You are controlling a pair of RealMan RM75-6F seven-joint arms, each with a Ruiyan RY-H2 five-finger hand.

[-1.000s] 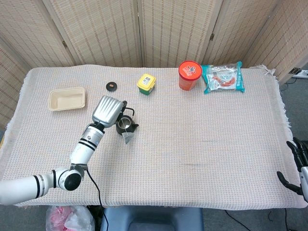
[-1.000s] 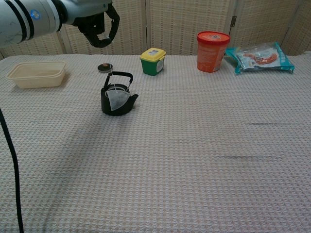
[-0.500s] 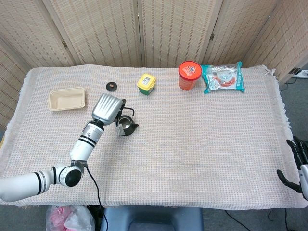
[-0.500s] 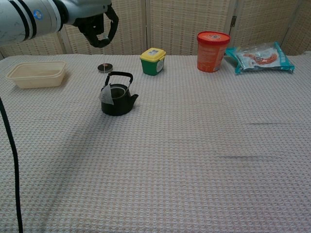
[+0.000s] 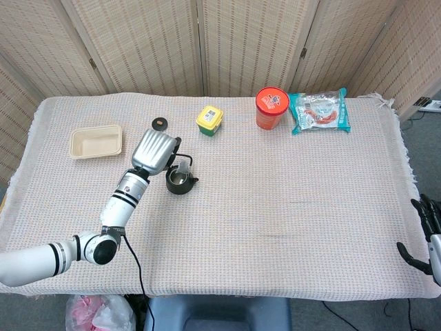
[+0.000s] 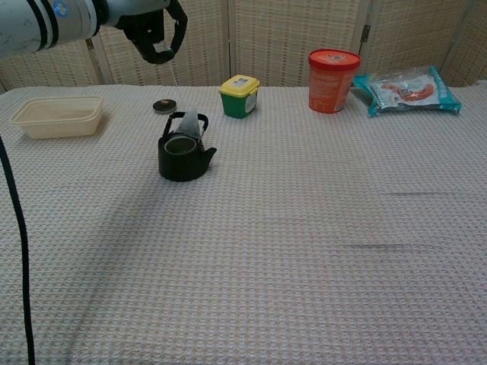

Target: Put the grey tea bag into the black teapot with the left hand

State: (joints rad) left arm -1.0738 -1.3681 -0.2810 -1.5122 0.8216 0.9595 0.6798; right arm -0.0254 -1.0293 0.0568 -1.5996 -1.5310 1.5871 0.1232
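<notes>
At the near right edge of the cloth-covered table (image 5: 289, 207), the right hand (image 5: 426, 238) shows only in part in the head view, its dark fingers apart and holding nothing. Further in, on the left half of the table, stands the small black cast-iron teapot (image 6: 181, 152) with its lid off and its hoop handle raised. The grey translucent tea bag (image 6: 189, 122) hangs on a thin string just above the pot's open mouth, at the far rim beside the handle, not yet down inside. The string runs up to the left hand (image 6: 156, 30), held high over the pot with its dark fingers curled together and pinching the string. Just beyond the teapot lies a small round black lid (image 6: 163, 105). To the far left sits a beige rectangular tray (image 6: 53, 115). Along the far side, from left to right, stand a yellow-lidded green tub (image 6: 239, 95), a tall orange cup (image 6: 332, 69) and a teal snack packet (image 6: 409, 88).
</notes>
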